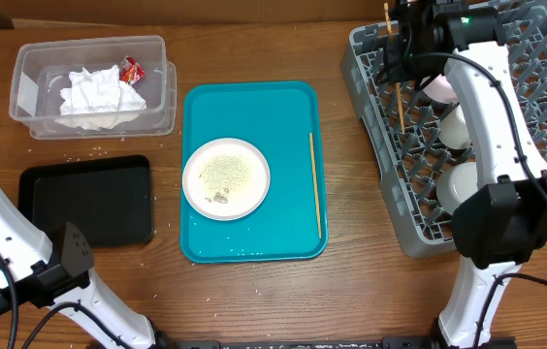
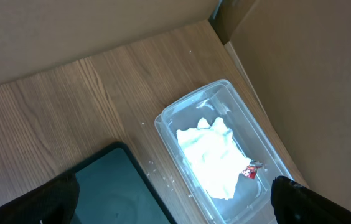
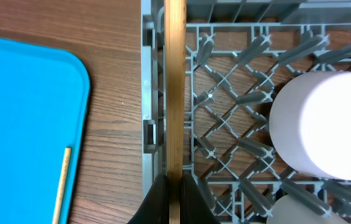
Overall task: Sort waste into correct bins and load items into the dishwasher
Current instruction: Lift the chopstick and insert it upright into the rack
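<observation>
My right gripper (image 1: 396,60) hangs over the far-left corner of the grey dishwasher rack (image 1: 535,87) and is shut on a wooden chopstick (image 3: 175,74), which stands just inside the rack wall (image 3: 154,130). White dishes (image 1: 456,180) and a white cup (image 3: 325,124) rest in the rack. A white plate (image 1: 226,178) with food crumbs lies on the teal tray (image 1: 283,107), beside a second chopstick (image 1: 315,184). The clear tub (image 1: 31,58) holds crumpled tissue (image 1: 99,95) and a red wrapper (image 1: 132,69). My left gripper (image 2: 172,190) is open high up to the left of the tub (image 2: 225,93).
The black tray (image 1: 89,199) sits in front of the tub at the table's left. Loose crumbs (image 1: 89,150) are scattered on the wood between them. Cardboard walls (image 2: 300,74) stand behind the tub. The left arm's base link (image 1: 70,257) is at the front left.
</observation>
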`<state>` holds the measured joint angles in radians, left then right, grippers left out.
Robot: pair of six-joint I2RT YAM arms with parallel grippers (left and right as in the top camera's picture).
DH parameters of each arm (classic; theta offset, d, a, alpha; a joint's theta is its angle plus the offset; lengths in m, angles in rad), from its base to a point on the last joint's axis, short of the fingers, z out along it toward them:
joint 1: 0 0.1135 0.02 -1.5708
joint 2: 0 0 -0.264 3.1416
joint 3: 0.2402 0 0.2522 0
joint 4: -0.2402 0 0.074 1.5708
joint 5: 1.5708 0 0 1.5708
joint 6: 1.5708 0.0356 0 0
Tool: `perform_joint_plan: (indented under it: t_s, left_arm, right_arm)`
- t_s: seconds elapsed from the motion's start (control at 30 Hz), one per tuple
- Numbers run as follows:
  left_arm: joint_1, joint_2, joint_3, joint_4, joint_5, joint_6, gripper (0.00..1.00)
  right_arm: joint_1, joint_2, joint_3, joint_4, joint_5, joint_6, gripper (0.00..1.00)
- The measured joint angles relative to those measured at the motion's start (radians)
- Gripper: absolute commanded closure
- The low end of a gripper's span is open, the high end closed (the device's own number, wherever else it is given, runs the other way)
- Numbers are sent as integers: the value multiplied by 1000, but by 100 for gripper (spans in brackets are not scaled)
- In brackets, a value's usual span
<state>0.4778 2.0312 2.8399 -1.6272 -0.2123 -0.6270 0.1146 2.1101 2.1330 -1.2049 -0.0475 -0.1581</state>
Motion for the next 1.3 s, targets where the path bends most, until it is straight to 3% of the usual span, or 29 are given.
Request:
perform_joint_plan:
  t_s: [0.07, 0.1, 0.17, 0.23, 0.27, 0.3, 0.33, 0.7, 0.87, 1.13, 1.3]
  left_arm:
    - [0, 0, 0, 0, 0, 0, 0]
    - [0, 0, 0, 0, 0, 0, 0]
    - [0, 0, 0, 0, 0, 0, 0]
    - [0, 0, 0, 0, 0, 0, 0]
    - [0, 0, 0, 0, 0, 0, 0]
    - [0, 0, 0, 0, 0, 0, 0]
    - [0, 0, 0, 0, 0, 0, 0]
    - [0, 0, 0, 0, 0, 0, 0]
    - [0, 0, 0, 0, 0, 0, 0]
    - [0, 0, 0, 0, 0, 0, 0]
    - [0, 0, 0, 0, 0, 0, 0]
  right_arm:
    - [0, 11, 0, -4, 0, -8, 91]
    - [0, 18, -1, -10, -1, -11, 84]
    - [0, 27, -1, -20, 0, -21, 60]
    - [0, 33, -2, -31, 0, -21, 50]
    - [0, 34, -2, -33, 0, -28, 36]
    - [0, 35, -2, -37, 0, -29, 14]
    - [0, 36, -2, -39, -1, -25, 12]
    - [3, 36, -2, -121, -46, 9, 14]
    - [4, 36, -40, -81, -86, 7, 34]
    - [5, 44, -222, -42, -102, 19, 45]
    - [5, 44, -269, -21, -104, 29, 62]
